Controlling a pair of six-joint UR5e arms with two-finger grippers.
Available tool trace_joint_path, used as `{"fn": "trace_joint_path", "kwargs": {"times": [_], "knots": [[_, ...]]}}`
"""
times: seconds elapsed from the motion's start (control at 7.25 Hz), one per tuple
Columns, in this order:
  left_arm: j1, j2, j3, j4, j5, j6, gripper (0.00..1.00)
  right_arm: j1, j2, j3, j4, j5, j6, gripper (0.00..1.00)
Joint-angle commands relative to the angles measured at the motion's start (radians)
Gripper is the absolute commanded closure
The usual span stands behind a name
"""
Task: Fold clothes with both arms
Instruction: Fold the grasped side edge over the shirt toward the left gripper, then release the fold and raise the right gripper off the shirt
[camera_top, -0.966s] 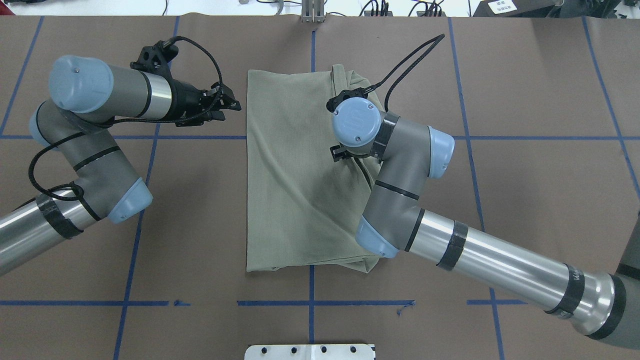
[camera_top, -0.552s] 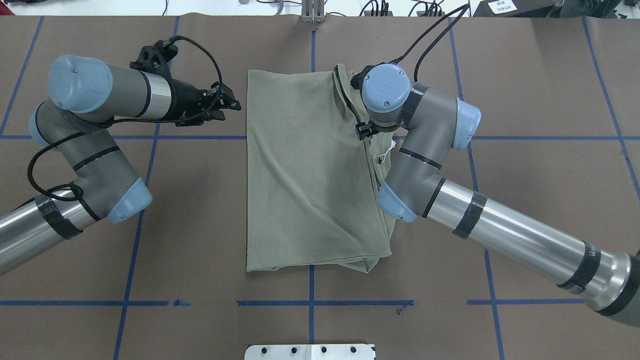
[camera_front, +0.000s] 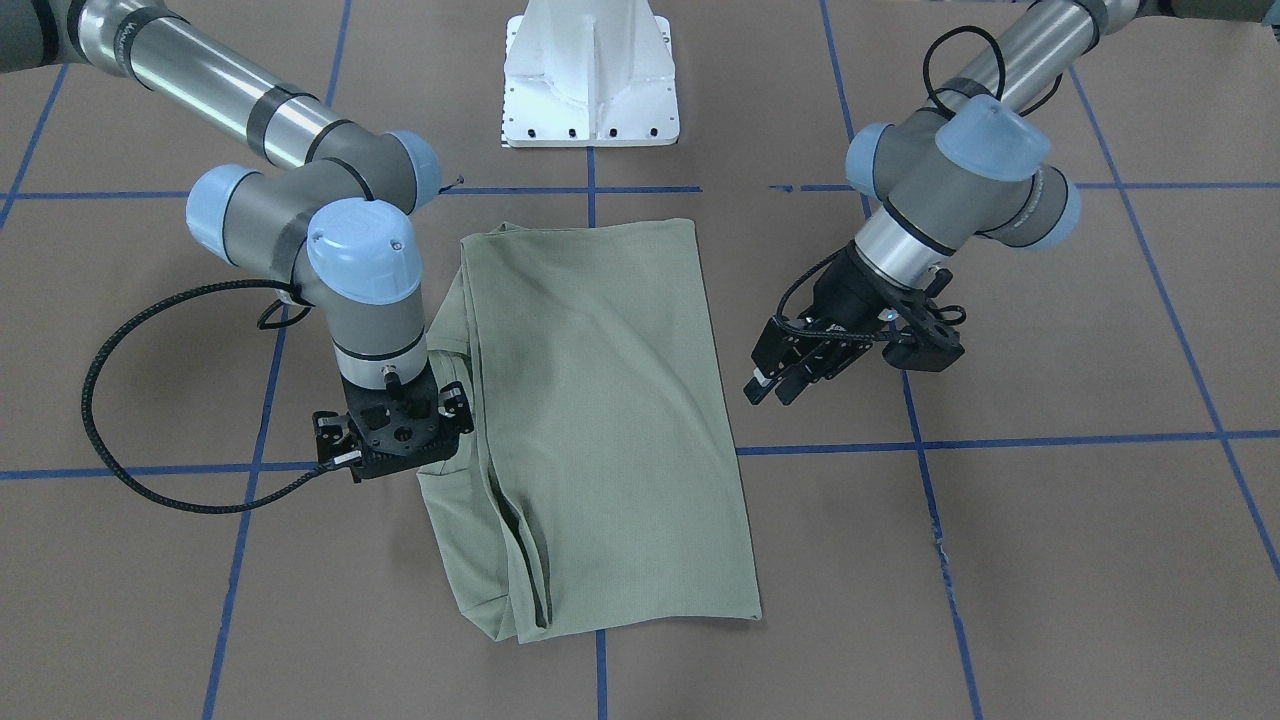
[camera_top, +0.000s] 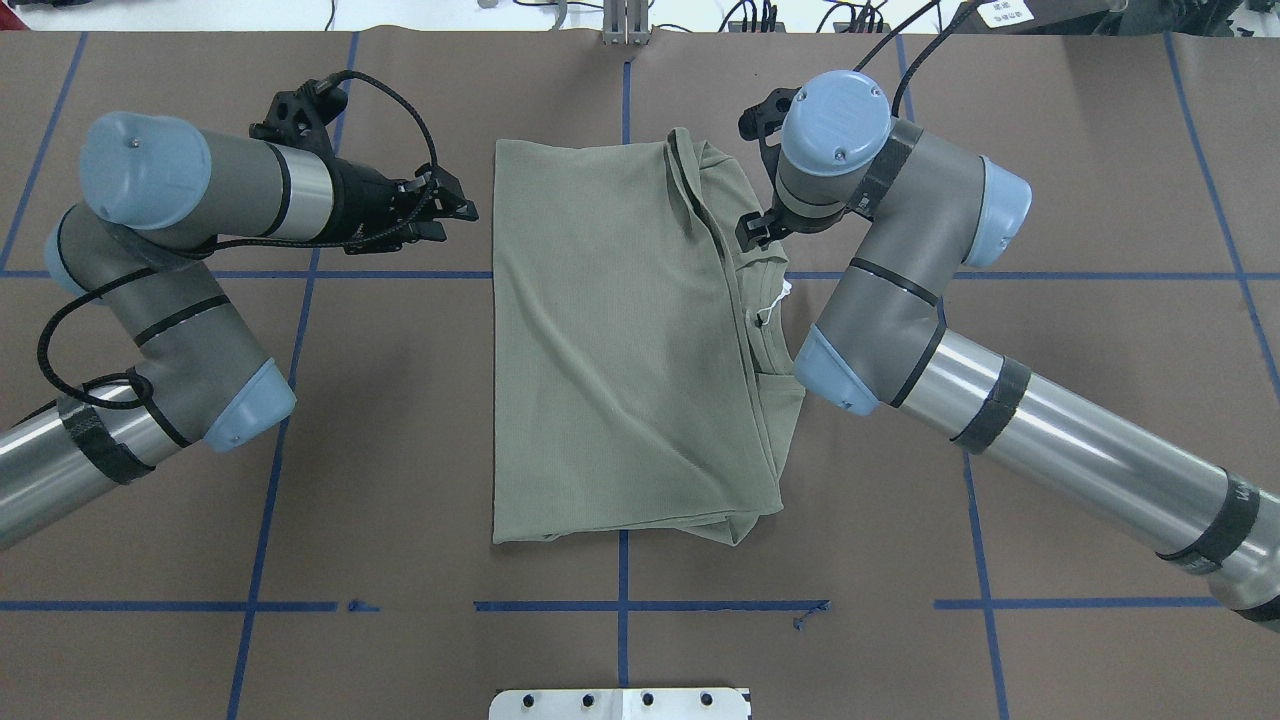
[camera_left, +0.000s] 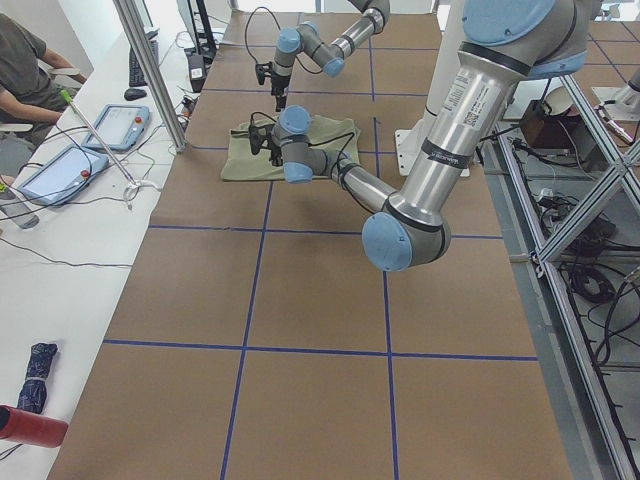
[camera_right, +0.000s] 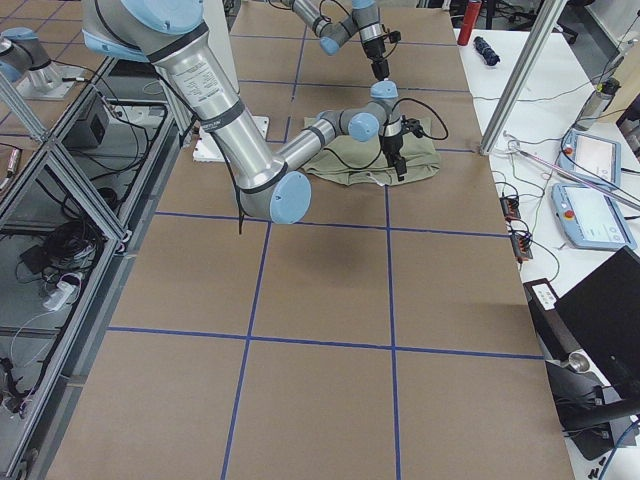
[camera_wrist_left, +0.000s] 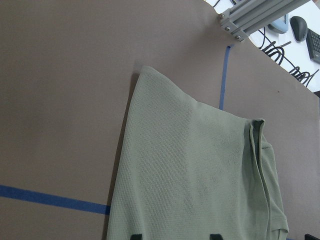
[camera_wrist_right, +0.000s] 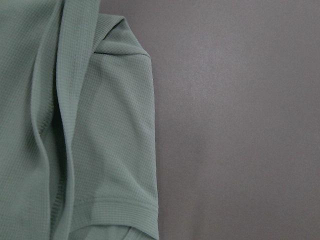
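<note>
**Visitor:** Where does the sage-green short-sleeved knit shirt (camera_top: 620, 340) lie?

**Technician:** It is folded into a tall rectangle at the centre of the brown paper-covered table (camera_top: 1050, 150), over a crossing of blue tape lines. Seen from behind the robot, loose layers bunch along its 3 o'clock edge, where a small white tag (camera_top: 779, 293) peeks out.

**Visitor:** And the left arm's black two-finger gripper (camera_top: 462, 210)?

**Technician:** It hovers at the shirt's 10 o'clock, aimed toward the cloth but apart from it. Its wrist camera shows two fingertips (camera_wrist_left: 215, 236) spread, with nothing between them.

**Visitor:** The right arm's black gripper (camera_front: 395, 440)?

**Technician:** It points straight down above the bunched edge on the shirt's 2 o'clock side. The wrist hides its fingers, so I cannot tell whether they are parted, but they are not pinching fabric.

**Visitor:** Anything else on the table?

**Technician:** The white pedestal base (camera_front: 590, 75), at the table's 6 o'clock edge.
</note>
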Motion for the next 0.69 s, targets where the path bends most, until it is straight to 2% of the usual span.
{"fn": "trace_joint_path", "kwargs": {"times": [0.0, 0.28, 0.41, 0.55], "knots": [[0.000, 0.022, -0.034, 0.001, -0.002, 0.000, 0.46, -0.002, 0.184, -0.182, 0.004, -0.004, 0.074, 0.00], [0.000, 0.061, -0.068, 0.001, -0.017, 0.000, 0.46, -0.012, 0.267, -0.310, 0.016, -0.029, 0.073, 0.00], [0.000, 0.062, -0.068, 0.001, -0.018, 0.000, 0.46, -0.026, 0.290, -0.397, 0.098, -0.045, 0.073, 0.00], [0.000, 0.067, -0.067, -0.001, -0.018, 0.001, 0.46, -0.035, 0.299, -0.443, 0.128, -0.060, 0.073, 0.00]]}}
